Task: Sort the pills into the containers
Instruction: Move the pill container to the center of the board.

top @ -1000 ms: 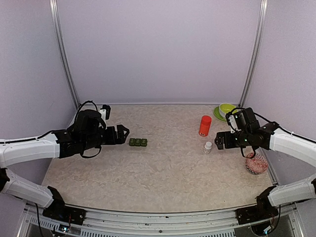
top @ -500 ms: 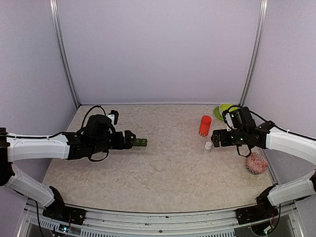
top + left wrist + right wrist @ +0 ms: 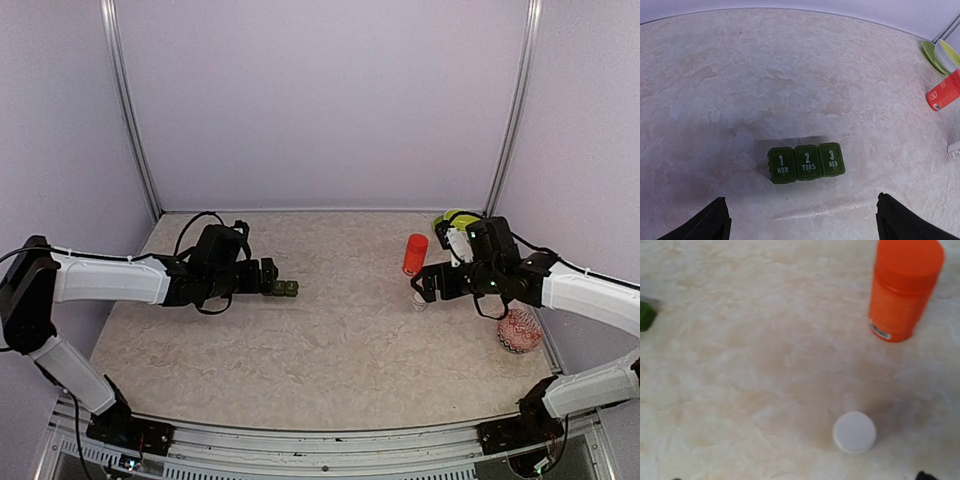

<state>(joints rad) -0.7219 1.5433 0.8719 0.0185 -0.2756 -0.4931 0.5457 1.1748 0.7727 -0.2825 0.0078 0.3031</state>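
Closing off-centre, the wide-open left hand (image 3: 802, 222) could shove the light containers (image 3: 806, 163) along the desk (image 3: 740, 75), and the equally open right hand (image 3: 423, 285) could topple the white-capped bottle (image 3: 854, 432).

containers (image 3: 806, 162): dark-green plastic, smooth, slight sheen | table (image 3: 765, 75): mottled beige stone-look top, smooth, matt | orange bottle (image 3: 903, 290): smooth satin plastic | small cap (image 3: 854, 432): white matt plastic | fingers (image 3: 709, 224): black, matt

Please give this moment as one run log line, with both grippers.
left gripper: open, aimed at containers, lids shut | right gripper: open, over white-capped bottle | held: nothing
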